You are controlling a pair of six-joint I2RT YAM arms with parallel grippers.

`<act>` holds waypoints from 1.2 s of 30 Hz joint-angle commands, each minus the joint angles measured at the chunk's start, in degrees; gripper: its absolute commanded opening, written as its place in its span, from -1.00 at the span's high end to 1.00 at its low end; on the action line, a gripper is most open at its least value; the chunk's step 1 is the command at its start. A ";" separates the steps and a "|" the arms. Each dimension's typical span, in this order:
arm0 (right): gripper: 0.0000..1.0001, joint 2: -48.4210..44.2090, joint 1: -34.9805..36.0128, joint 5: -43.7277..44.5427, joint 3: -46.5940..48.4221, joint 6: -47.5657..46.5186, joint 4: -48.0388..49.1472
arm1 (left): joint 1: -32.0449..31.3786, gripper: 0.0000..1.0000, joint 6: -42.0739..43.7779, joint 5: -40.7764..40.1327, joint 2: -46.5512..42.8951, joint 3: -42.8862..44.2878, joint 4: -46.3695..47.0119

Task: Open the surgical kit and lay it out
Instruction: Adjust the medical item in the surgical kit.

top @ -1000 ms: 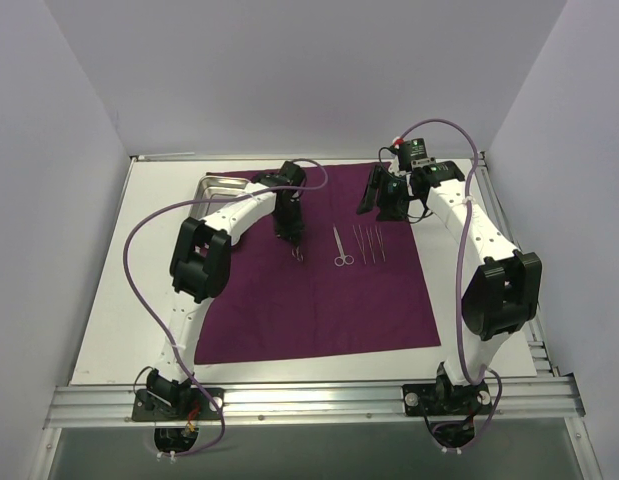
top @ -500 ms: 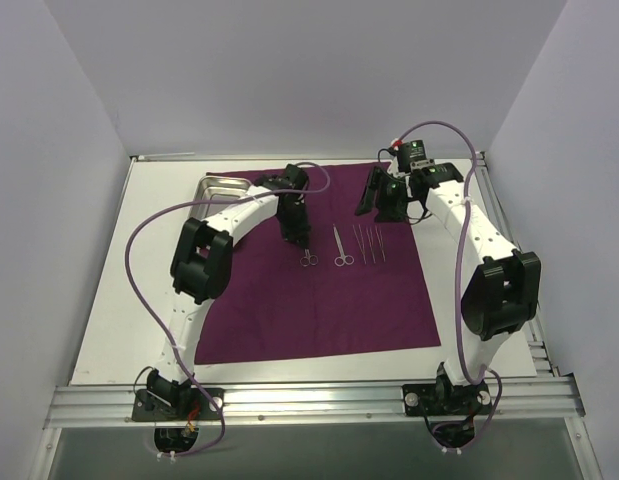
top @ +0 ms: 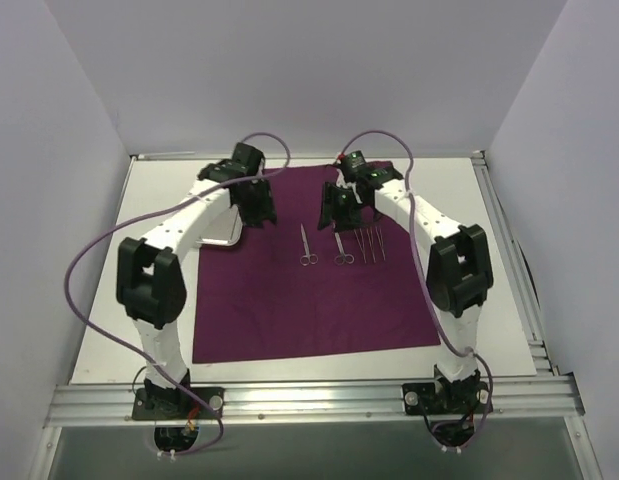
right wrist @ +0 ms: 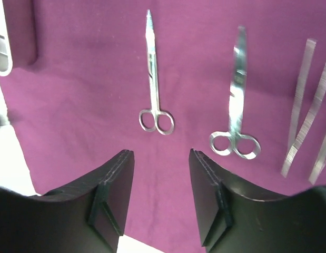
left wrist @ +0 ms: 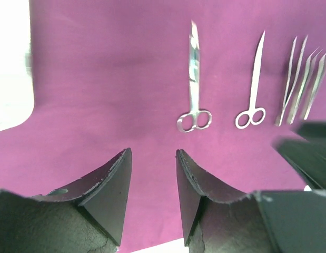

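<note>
Kit cloth (top: pixel 319 300) flat on worktop (top: pixel 499 340) | scissors (top: pixel 306 245) and tweezers (top: pixel 371 245) lined up side by side, easy to pick | both jaws apart, empty

White table (top: pixel 109 300) bare along left, right and near edges. Purple cloth (top: pixel 319 310) spread flat over middle, touching tabletop. Steel tray (right wrist: pixel 0 55) at cloth's far-left corner, mostly hidden.
</note>
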 commanded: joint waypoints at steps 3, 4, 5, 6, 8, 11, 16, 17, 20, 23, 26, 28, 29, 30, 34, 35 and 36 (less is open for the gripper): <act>0.13 5.54 4.11 8.42 6.91 0.21 -0.98 | 5.82 0.03 5.29 -2.74 -14.05 -9.05 1.94; 0.13 6.07 4.56 9.31 7.61 0.13 -1.15 | 6.36 0.03 5.74 -2.57 -16.85 -10.28 1.86; 0.13 7.38 5.00 10.10 8.40 -0.05 -1.50 | 6.88 0.02 6.09 -2.39 -18.10 -12.20 1.68; 0.14 8.09 6.05 10.72 9.80 -0.14 -1.59 | 7.24 0.01 6.27 -2.39 -19.42 -13.09 1.59; 0.16 10.54 7.11 12.48 11.56 0.12 -2.99 | 8.90 0.00 6.88 -1.78 -22.50 -15.20 1.50; 0.21 13.62 9.30 13.97 14.55 0.65 -4.40 | 11.01 -0.03 7.58 -1.16 -25.40 -17.05 1.07; 0.29 17.24 12.21 18.27 19.21 1.88 -8.01 | 14.27 -0.05 8.55 1.30 -28.65 -18.29 0.71; 0.33 17.94 12.64 20.37 19.48 2.06 -8.79 | 15.14 -0.04 8.55 1.48 -29.01 -18.38 0.71; 0.38 18.73 12.91 21.62 19.57 2.50 -9.59 | 16.03 -0.06 8.90 2.62 -29.89 -18.73 0.80; 0.40 19.44 13.17 22.15 19.22 2.94 -10.30 | 16.55 -0.05 9.25 3.41 -30.24 -19.34 0.80; 0.41 19.61 13.53 22.32 18.69 3.11 -10.30 | 17.08 -0.06 9.26 4.46 -30.33 -20.13 1.15; 0.41 19.70 13.79 22.41 17.99 3.20 -10.04 | 17.43 -0.06 9.34 4.73 -30.42 -20.48 1.42; 0.42 19.79 13.88 22.50 17.73 3.29 -10.03 | 17.52 -0.06 9.34 5.17 -30.42 -20.75 1.59; 0.42 19.96 13.96 22.59 17.46 3.38 -10.12 | 17.70 -0.06 9.52 5.43 -30.42 -20.92 1.68; 0.42 20.23 14.05 22.06 16.76 3.38 -9.33 | 18.31 -0.06 9.96 5.96 -30.59 -21.19 1.77; 0.42 20.49 14.14 21.97 16.76 3.38 -9.07 | 18.66 -0.06 10.05 6.05 -30.77 -21.19 1.68; 0.43 20.67 14.23 22.06 16.84 3.38 -8.98 | 18.75 -0.06 10.05 6.31 -30.77 -21.28 1.68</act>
